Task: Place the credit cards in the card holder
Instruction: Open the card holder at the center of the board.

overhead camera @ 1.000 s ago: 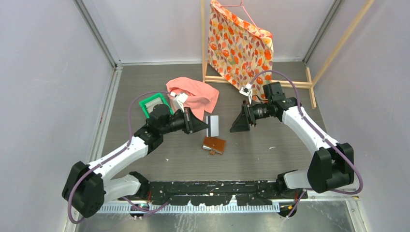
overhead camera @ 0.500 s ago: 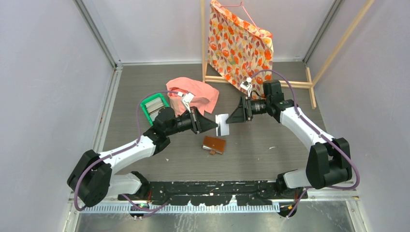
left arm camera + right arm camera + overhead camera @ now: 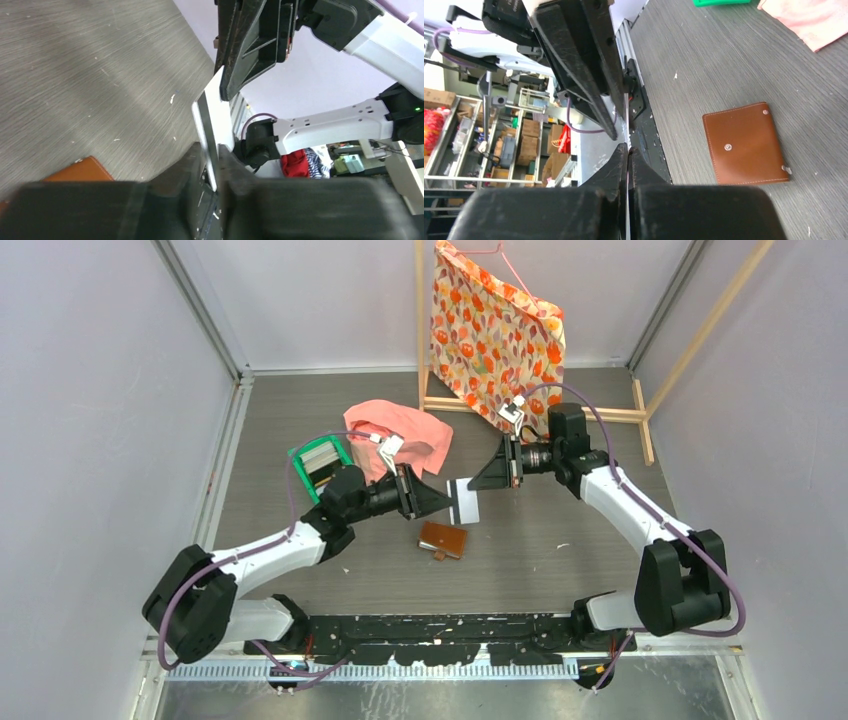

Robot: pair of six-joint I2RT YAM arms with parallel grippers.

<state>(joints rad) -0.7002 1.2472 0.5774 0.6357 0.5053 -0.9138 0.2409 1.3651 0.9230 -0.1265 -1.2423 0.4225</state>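
A white credit card [image 3: 463,502] with a dark stripe hangs in the air between the two arms, above the table. My left gripper [image 3: 447,502] is letting go of its left edge, with the jaws slightly open around the card [image 3: 212,115]. From the right, my right gripper [image 3: 472,483] is shut on the card's upper right part; the card's thin edge [image 3: 627,130] runs into its closed jaws. The card holder [image 3: 443,539], a brown leather wallet, lies shut and flat on the table just below the card, also seen in the right wrist view [image 3: 744,142].
A green tray [image 3: 318,455] holding flat grey pieces sits behind the left arm. A pink cloth [image 3: 405,435] lies beside it. A patterned orange bag [image 3: 495,330] hangs on a wooden frame [image 3: 640,415] at the back.
The left arm carried the card rightward. The right gripper came in from the right and shut on the card.
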